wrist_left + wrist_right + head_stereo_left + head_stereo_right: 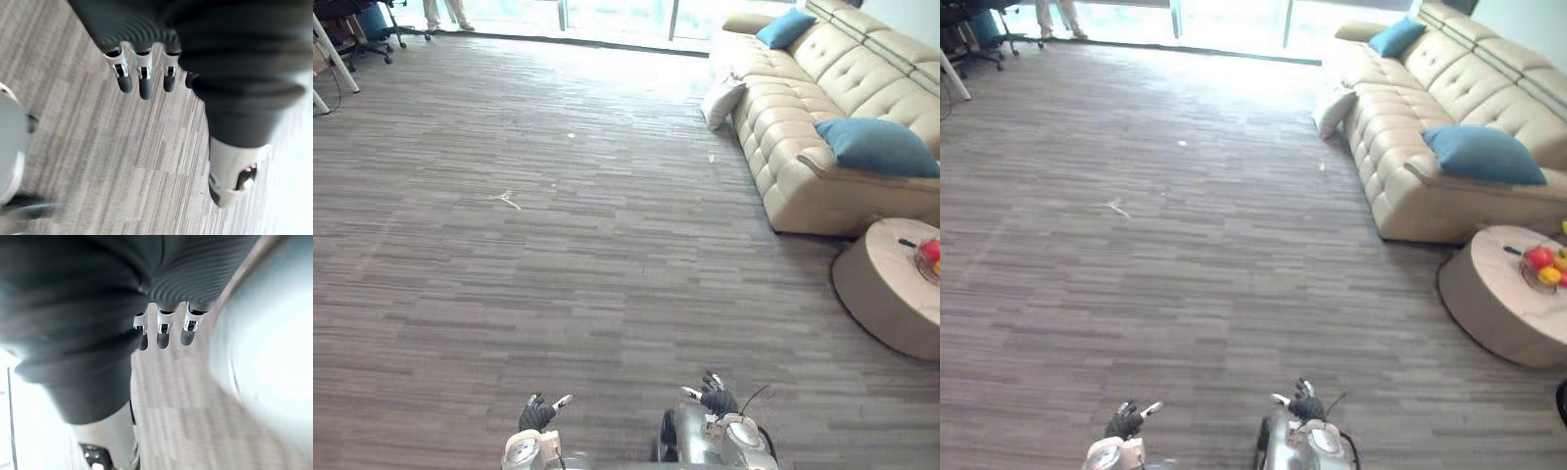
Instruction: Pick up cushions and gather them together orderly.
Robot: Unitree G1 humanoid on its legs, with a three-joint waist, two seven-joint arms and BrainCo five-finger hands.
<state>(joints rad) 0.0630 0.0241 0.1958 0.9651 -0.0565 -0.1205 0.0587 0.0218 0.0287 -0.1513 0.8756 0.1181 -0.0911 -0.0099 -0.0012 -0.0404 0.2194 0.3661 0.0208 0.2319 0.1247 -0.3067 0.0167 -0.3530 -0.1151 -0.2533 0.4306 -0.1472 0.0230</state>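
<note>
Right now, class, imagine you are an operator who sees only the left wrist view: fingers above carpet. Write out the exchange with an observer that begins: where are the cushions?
Observer: A near blue cushion lies on the closest end of the sofa, ahead and to the right.
Operator: Are there others?
Observer: A far blue cushion sits at the sofa's other end.
Operator: Is anything on the floor?
Observer: A cream cushion stands on the carpet, leaning against the sofa's front.
</note>
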